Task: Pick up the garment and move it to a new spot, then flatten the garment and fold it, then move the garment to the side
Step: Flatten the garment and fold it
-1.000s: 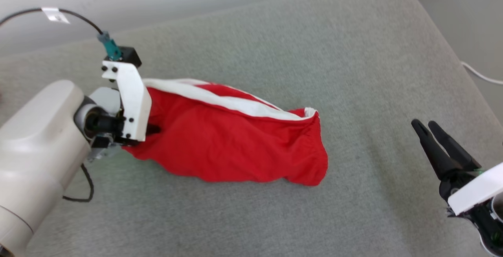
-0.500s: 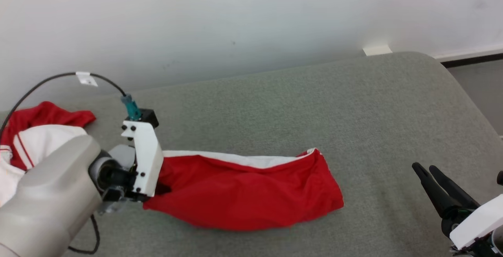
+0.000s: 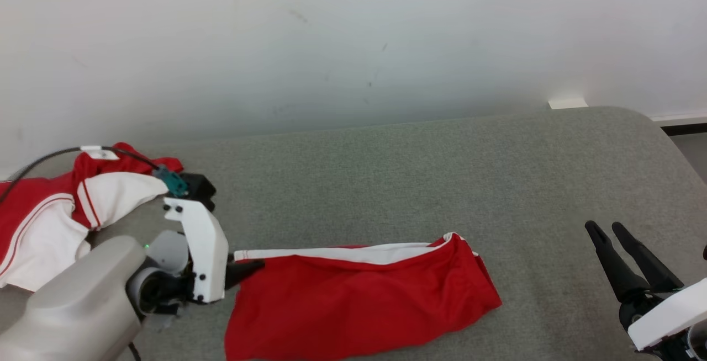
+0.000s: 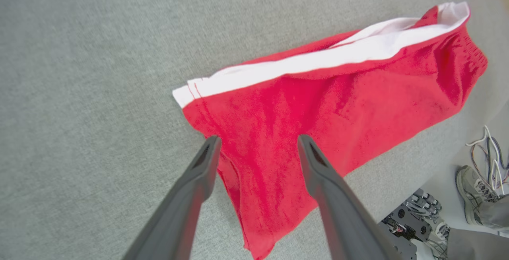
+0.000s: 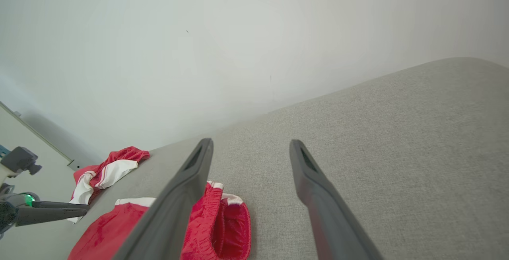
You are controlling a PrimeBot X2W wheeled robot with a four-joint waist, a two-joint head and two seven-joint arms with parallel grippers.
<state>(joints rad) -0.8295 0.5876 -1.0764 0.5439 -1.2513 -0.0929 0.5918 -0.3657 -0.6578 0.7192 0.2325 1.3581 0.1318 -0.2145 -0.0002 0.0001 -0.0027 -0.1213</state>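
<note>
Looks like robot lab; grey padded worktop (image 3: pixel 386 184) against bare white wall (image 3: pixel 331 46); loose wires (image 4: pixel 487 148), spare hardware (image 4: pixel 413 220) nearby

The garment (image 3: pixel 364 300) is thin red cloth with a faint sheen and a smooth white band. The cushion surface (image 3: pixel 431 173) is grey woven fabric, matt and coarse-grained. The left gripper (image 4: pixel 258 138) has dark matt plastic fingers (image 4: pixel 191 196) and a smooth white plastic bracket (image 3: pixel 201 256).

The pale left forearm (image 3: pixel 83 306) reaches in from the lower left. Its left pincer (image 4: pixel 256 142) points to the right, both dark fingers spread wide and gripping nothing. The right pincer (image 3: pixel 605 228) sits at the lower right, fingers pointing up and parted.
</note>
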